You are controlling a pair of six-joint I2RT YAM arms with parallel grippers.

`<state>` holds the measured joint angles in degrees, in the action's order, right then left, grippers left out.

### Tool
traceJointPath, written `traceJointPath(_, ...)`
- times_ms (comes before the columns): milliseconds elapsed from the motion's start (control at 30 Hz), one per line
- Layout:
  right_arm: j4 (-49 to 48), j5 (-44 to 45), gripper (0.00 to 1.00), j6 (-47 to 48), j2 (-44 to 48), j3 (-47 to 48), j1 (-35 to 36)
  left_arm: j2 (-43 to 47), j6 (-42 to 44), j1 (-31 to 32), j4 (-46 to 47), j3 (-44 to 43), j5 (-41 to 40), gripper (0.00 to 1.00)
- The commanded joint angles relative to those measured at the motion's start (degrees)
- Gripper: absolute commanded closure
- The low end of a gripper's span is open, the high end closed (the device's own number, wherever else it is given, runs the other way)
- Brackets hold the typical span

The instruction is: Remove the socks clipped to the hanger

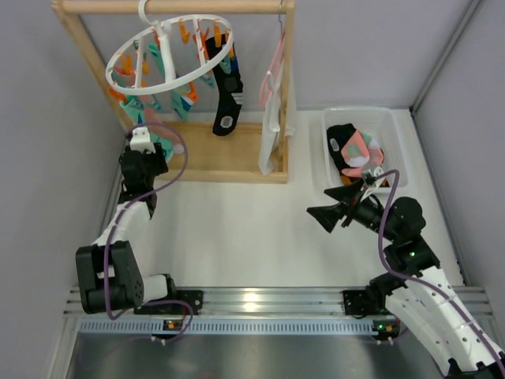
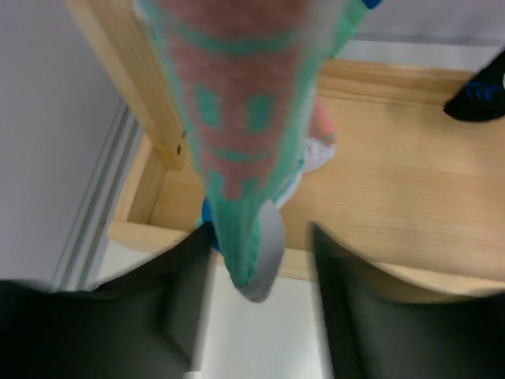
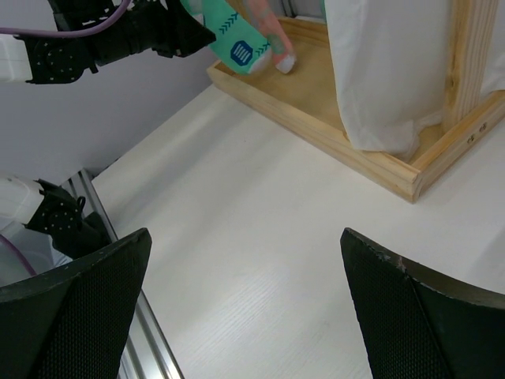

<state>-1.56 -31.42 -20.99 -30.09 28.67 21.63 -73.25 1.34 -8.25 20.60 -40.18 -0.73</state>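
The white ring hanger (image 1: 170, 55) hangs from the wooden rack's top bar, with orange and teal clips. A black sock with blue and white marks (image 1: 227, 99) hangs from its right side. A mint-teal and salmon sock (image 1: 163, 139) hangs at its lower left. My left gripper (image 1: 147, 151) is open right under it. In the left wrist view the sock (image 2: 237, 118) hangs down with its toe between the open fingers (image 2: 185, 300), close to the left one. My right gripper (image 1: 327, 215) is open and empty over the table. It also shows in the right wrist view (image 3: 252, 300).
A white bin (image 1: 398, 134) at the right holds black and salmon-pink socks (image 1: 359, 150). The wooden rack frame (image 1: 229, 162) stands at the back. A long white and pink cloth (image 1: 272, 103) hangs on its right post and shows in the right wrist view (image 3: 387, 71).
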Motion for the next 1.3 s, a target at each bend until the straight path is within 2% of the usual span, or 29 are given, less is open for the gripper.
traceJointPath(0, -0.28, -1.1, 0.01, 0.78, 0.56, 3.06, 0.52, -1.19, 3.05, -0.1, 6.11, -3.23, 7.4, 0.55)
traceJointPath(33, -0.37, -1.1, 0.01, 0.69, 0.38, 2.98, 0.43, -1.28, 1.57, -0.1, 7.6, -3.15, 7.5, 0.83)
traceJointPath(100, -0.72, -1.01, 0.01, 0.34, -0.23, 2.89, 0.52, -1.19, -1.06, -0.1, 9.1, -2.8, 7.06, 0.92)
traceJointPath(133, -0.98, -1.01, 0.0, 0.25, -0.76, 2.8, 0.43, -1.02, -1.69, 0.16, 10.32, -2.62, 6.71, 1.0)
traceJointPath(300, -1.77, -0.75, 0.01, -0.36, -1.29, 2.54, 0.52, 0.83, -11.08, 3.93, 11.04, -1.22, -4.34, 1.0)
traceJointPath(333, -1.69, -0.4, 0.01, -0.36, -1.2, 2.45, 0.52, 1.35, -12.23, 5.16, 11.04, -0.86, -9.67, 1.0)
traceJointPath(500, -1.51, 1.09, 0.01, -0.8, -0.85, 2.54, 0.52, 5.66, -14.0, 18.95, 11.04, 1.51, -25.62, 1.0)
traceJointPath(567, -1.86, 2.58, 0.01, -2.11, -0.85, 2.62, 0.52, 7.06, -14.79, 23.69, 11.04, 2.73, -28.96, 1.0)
traceJointPath(700, -3.44, 4.0, 0.0, -3.35, -1.2, 2.18, 0.43, 10.05, -17.42, 28.02, 10.95, 5.9, -32.04, 1.0)
traceJointPath(967, -9.25, 0.75, 0.01, -9.84, -3.13, 3.32, 0.52, 12.34, -13.56, 39.87, 10.78, 8.28, -41.53, 1.0)
traceJointPath(1133, -8.02, -0.4, 0.06, -12.49, -6.12, 10.17, 1.83, 11.3, -9.88, 47.44, 10.86, 6.7, -46.9, 1.0)
traceJointPath(1267, -2.05, 3.73, 0.07, -8.73, -9.02, 18.51, 7.0, 7.0, -7.06, 54.55, 10.78, 3.2, -50.16, 1.0)
